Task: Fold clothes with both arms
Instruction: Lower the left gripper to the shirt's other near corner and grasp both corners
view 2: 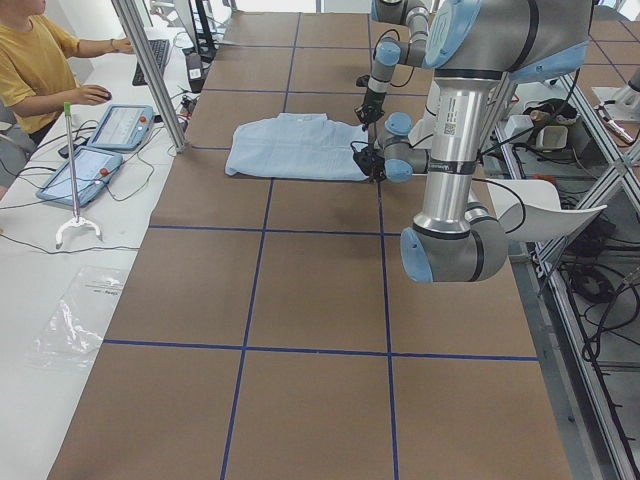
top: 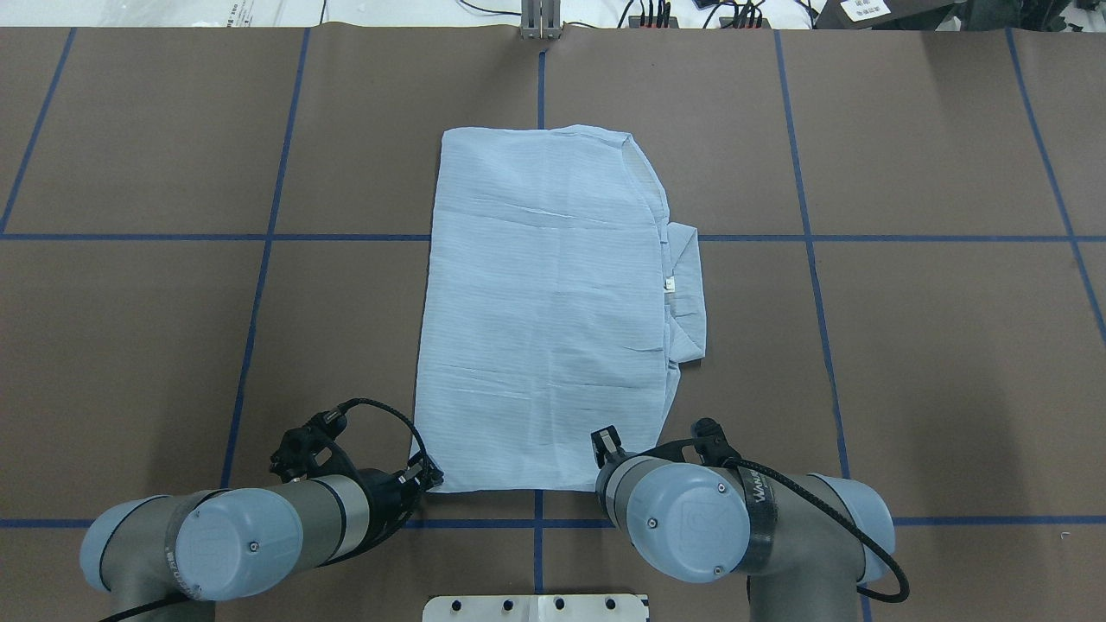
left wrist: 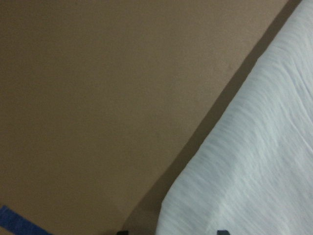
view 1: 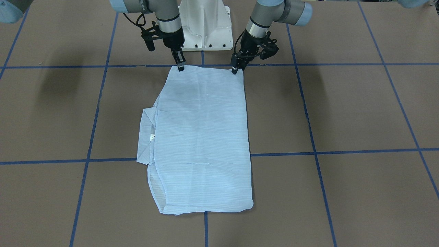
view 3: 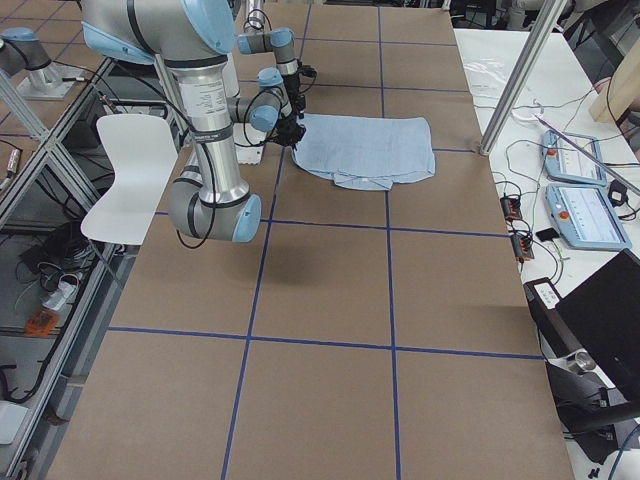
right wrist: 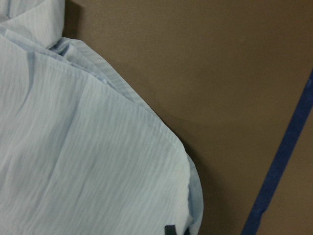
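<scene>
The thin pale-blue striped shirt (view 1: 202, 137) lies folded into a long rectangle in the middle of the brown table (view 1: 343, 109). The black left gripper (view 1: 236, 70) and black right gripper (view 1: 180, 67) touch its two corners nearest the robot. I cannot tell if they pinch the cloth. I judge it light, limp and slippery, so I would take all layers at these corners.
</scene>
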Tool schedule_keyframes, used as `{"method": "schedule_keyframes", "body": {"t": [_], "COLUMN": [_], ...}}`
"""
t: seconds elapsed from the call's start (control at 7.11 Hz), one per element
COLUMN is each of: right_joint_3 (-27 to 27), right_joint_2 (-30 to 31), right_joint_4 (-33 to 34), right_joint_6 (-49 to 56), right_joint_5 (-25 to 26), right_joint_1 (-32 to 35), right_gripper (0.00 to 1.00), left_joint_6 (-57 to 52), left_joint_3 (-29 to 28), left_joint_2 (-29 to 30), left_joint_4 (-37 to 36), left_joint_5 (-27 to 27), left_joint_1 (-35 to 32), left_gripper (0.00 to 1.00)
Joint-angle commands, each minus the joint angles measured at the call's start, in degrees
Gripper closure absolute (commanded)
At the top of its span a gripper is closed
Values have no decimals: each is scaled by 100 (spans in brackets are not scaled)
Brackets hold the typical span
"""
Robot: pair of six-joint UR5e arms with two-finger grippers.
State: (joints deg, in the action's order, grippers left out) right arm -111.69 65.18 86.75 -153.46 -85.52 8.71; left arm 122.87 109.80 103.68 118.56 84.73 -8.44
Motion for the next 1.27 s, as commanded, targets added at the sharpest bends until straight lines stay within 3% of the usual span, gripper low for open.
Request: {"method": "schedule_keyframes", "body": {"t": [0.0, 0.42, 0.56, 0.84, 1.12], "right_joint_3": [-1, -28, -185, -763, -1562], "right_joint_2": [4, 56, 161, 267, 259], "right_joint_4": [0, 17, 122, 726, 1333], "right_joint_6": [0, -17, -35, -61, -61], "right_joint_5": [0, 35, 87, 350, 413], "right_joint_1": [-1, -18, -105, -377, -274], "right_gripper": [100, 100, 100, 100, 100], "left_joint_6": [26, 272, 368, 771, 869], "left_joint_3": [-2, 146, 521, 1373, 1903], "left_joint_2": [55, 135, 100, 82, 55], "left_joint_4": [0, 0, -9, -717, -1019], "left_joint_5": [0, -255, -429, -588, -606], "left_joint_1": [0, -9, 61, 525, 519], "left_gripper": [100, 100, 100, 100, 100]}}
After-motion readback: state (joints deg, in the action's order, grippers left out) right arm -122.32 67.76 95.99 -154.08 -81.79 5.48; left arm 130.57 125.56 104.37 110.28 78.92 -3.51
